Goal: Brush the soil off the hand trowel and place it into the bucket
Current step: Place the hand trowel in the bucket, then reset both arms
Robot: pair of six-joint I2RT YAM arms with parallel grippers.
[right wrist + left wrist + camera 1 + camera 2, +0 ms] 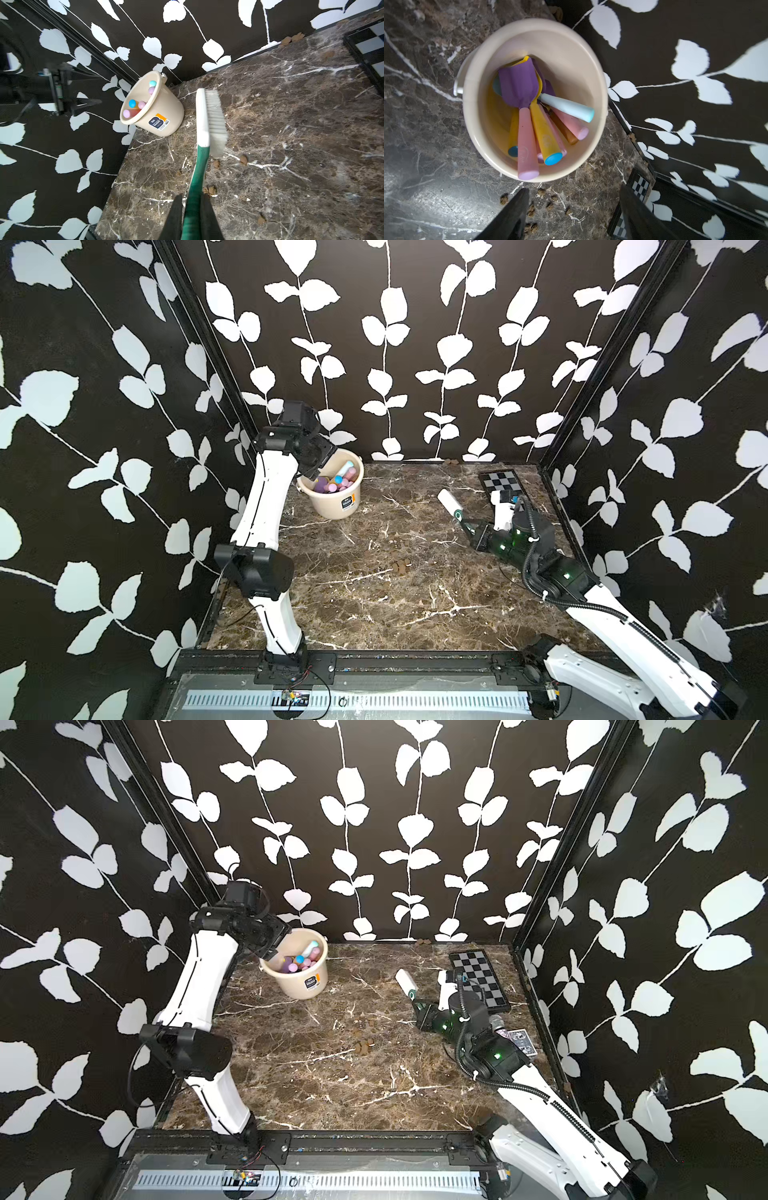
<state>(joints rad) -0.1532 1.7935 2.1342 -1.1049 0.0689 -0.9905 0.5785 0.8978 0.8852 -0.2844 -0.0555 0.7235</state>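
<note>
bucket [571, 62]: trowels [519, 83] inside | left tool [573, 190]: jaws apart, empty | soil [531, 209]: on tabletop [436, 197]

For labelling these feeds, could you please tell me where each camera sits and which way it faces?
Top views: high in front, facing down and back over the table; left arm and right arm show.
Left wrist: above the bucket, looking in at trowels; open left gripper shows.
Right wrist: low, facing along the brush; right gripper shut on it.
Shared: all show the bucket.
</note>
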